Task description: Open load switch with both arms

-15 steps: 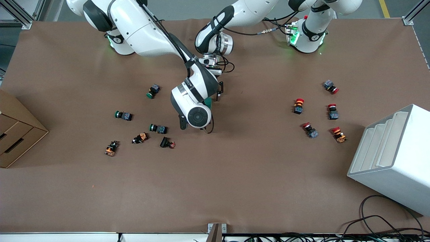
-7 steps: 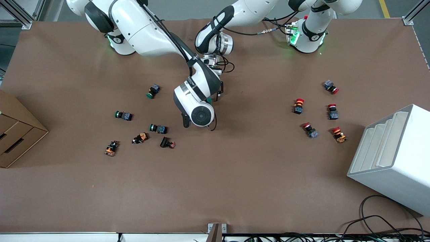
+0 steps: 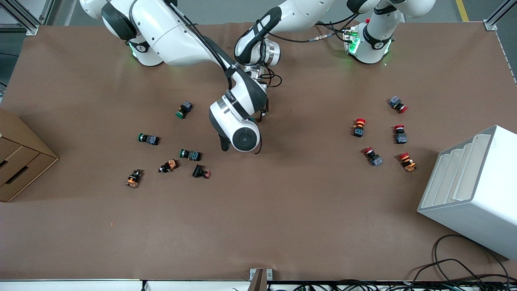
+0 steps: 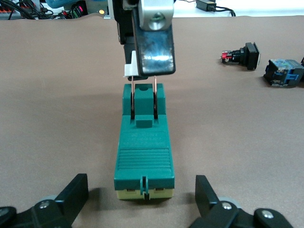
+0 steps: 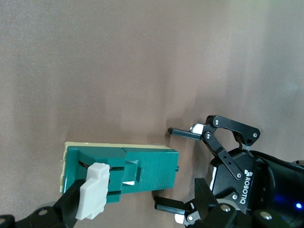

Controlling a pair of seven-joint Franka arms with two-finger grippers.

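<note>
The dark-green load switch lies on the brown table mid-way between the arms. In the front view the right arm's wrist covers all of it but a green sliver. Its white lever stands raised on two thin metal blades at one end. My left gripper is open, and its fingers straddle the switch's other end without touching it. My right gripper is open above the switch along its length. One of its fingers sits right by the lever.
Several green, orange and black push buttons lie toward the right arm's end, and two show in the left wrist view. Red buttons lie toward the left arm's end. Nearer the camera stands a white rack. A cardboard box sits at the table's edge.
The right arm's wrist has shifted slightly toward the left arm's end and now covers more of the switch. The left arm has stayed put.
</note>
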